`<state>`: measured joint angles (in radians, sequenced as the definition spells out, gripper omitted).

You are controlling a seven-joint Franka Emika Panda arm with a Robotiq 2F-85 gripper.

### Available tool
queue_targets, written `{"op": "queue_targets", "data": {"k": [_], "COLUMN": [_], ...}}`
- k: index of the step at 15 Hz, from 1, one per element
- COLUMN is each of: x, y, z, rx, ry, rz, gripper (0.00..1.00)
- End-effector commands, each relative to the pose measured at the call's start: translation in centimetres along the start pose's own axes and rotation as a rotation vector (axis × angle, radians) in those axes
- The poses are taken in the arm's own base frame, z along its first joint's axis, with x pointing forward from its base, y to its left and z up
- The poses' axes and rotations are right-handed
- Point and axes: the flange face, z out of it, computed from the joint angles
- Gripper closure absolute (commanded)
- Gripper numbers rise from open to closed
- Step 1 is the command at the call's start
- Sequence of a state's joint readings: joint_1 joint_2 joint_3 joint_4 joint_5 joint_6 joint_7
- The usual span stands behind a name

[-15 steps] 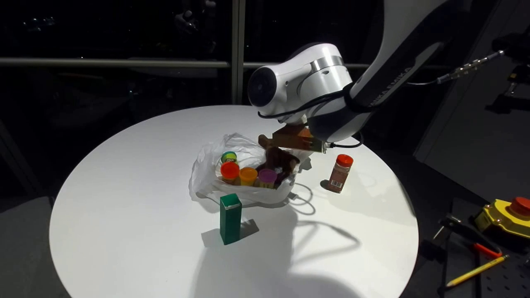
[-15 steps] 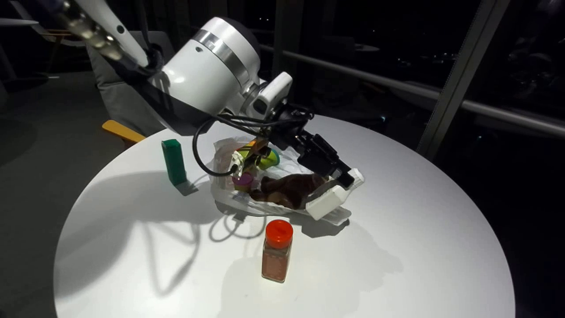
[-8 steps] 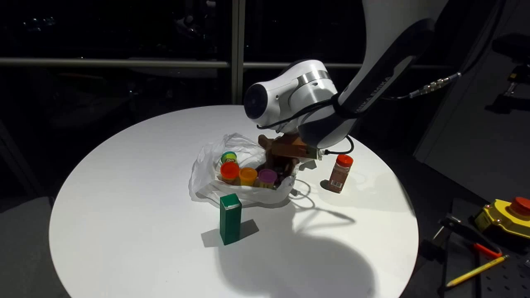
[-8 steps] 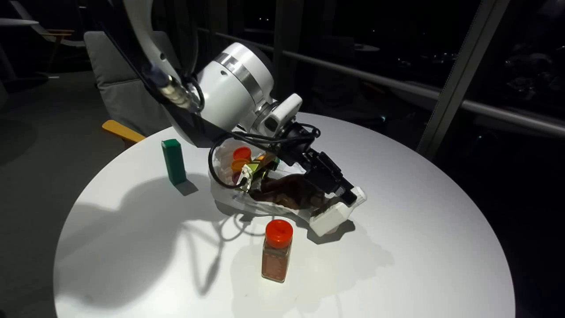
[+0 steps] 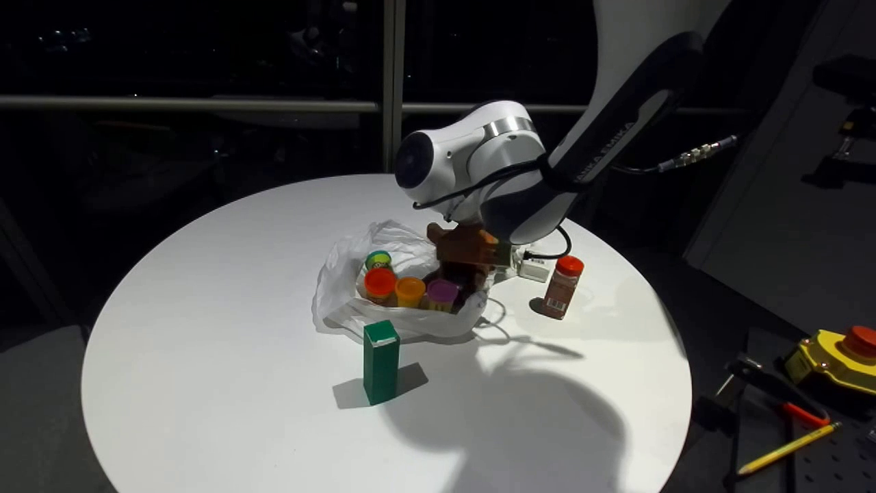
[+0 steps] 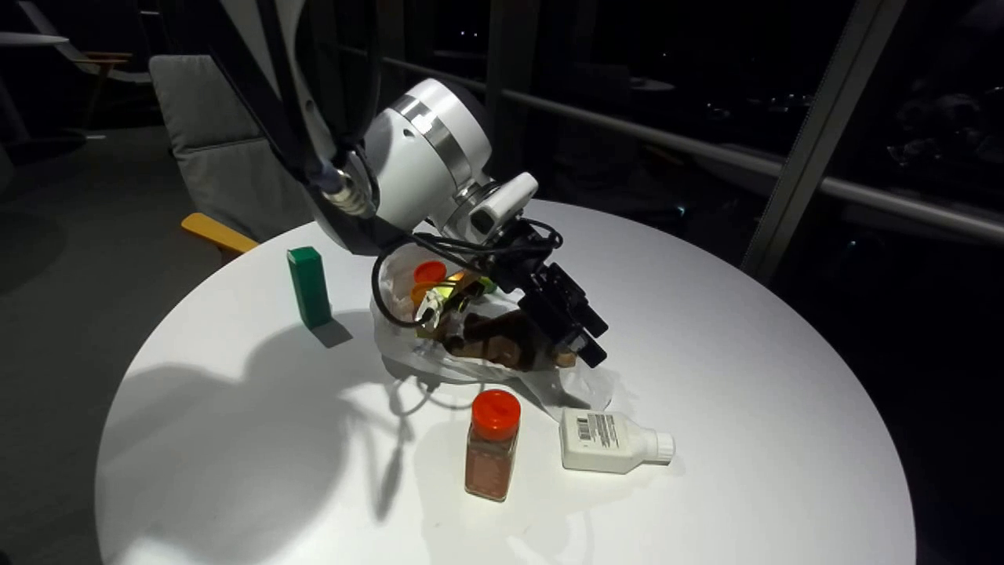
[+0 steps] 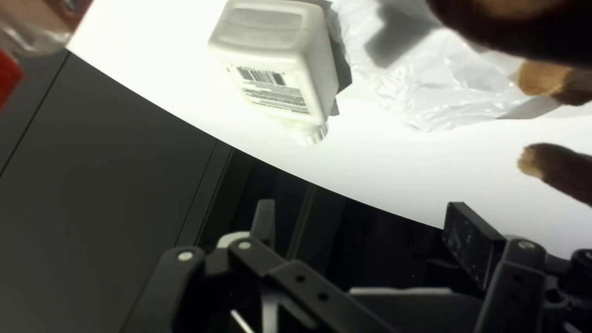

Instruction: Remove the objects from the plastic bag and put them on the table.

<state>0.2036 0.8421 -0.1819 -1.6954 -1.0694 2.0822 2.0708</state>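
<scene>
A white bottle lies on its side on the white table, close by the rim of the plastic bag. The wrist view shows the same bottle apart from my gripper, which stands open with nothing between its fingers. In an exterior view the gripper hovers above the bag's edge. Inside the bag are tubs with a red lid, an orange lid, a purple lid and a green lid. A dark brown object is there too, partly hidden by my arm.
Upright on the table are a green box and a red-capped jar, the jar close to the bottle. The table's rounded edge crosses the wrist view. Off the table, a yellow box with a red button sits at the side.
My gripper was shut on the white bottle and lowered it toward the table. Now it has opened, the bottle rests on the table, and the gripper is back from it.
</scene>
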Motion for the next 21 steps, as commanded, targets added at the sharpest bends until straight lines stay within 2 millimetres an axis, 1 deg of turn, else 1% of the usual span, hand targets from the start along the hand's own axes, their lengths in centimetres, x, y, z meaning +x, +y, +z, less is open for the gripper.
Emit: {"op": "queue_targets", "data": {"k": [1, 4, 6, 8, 9, 11, 14, 18, 21], "x": [3.8, 7.1, 8.8, 9.5, 9.5, 8.6, 6.5, 3.8, 2.4], "y": [-0.5, -0.7, -1.1, -1.8, -2.2, -3.2, -4.6, -6.3, -7.3], "z": [-3.6, -7.7, -10.2, -12.1, -12.9, -14.0, -14.7, -14.5, -14.2], "rx": [0.098, 0.216, 0.292, 0.357, 0.387, 0.435, 0.488, 0.569, 0.634], "ry": [-0.091, -0.192, -0.266, -0.347, -0.388, -0.47, -0.59, -0.704, -0.776], "rz": [0.021, 0.04, 0.027, 0.004, -0.016, -0.065, -0.166, -0.335, -0.472], "gripper": [0.0, 0.0, 0.0, 0.0, 0.0, 0.0, 0.0, 0.0, 0.0]}}
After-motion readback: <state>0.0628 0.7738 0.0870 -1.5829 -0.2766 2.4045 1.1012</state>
